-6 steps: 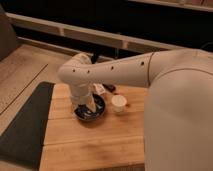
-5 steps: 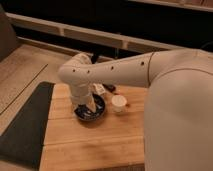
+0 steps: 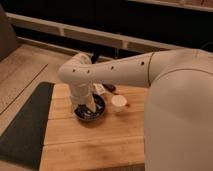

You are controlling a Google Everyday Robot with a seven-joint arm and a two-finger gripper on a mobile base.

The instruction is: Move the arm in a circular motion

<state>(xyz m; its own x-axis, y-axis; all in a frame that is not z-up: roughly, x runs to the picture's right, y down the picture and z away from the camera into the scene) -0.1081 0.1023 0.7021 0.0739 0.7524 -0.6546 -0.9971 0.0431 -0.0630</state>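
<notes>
Kitchen-like room: wooden tabletop (image 3: 90, 145), dark bowl (image 3: 81, 116), white cup (image 3: 119, 103), dark mat (image 3: 25, 125) alongside; jaws down at bowl

A wooden table (image 3: 90, 145) beside a dark mat (image 3: 25, 125) stands before a pale ledge (image 3: 100, 37).

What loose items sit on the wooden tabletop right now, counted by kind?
Dark bowl: 1
White cup: 1
Small unclear item behind them: 1
Total: 3
The gripper hangs down into the bowl at the end of the arm.
</notes>
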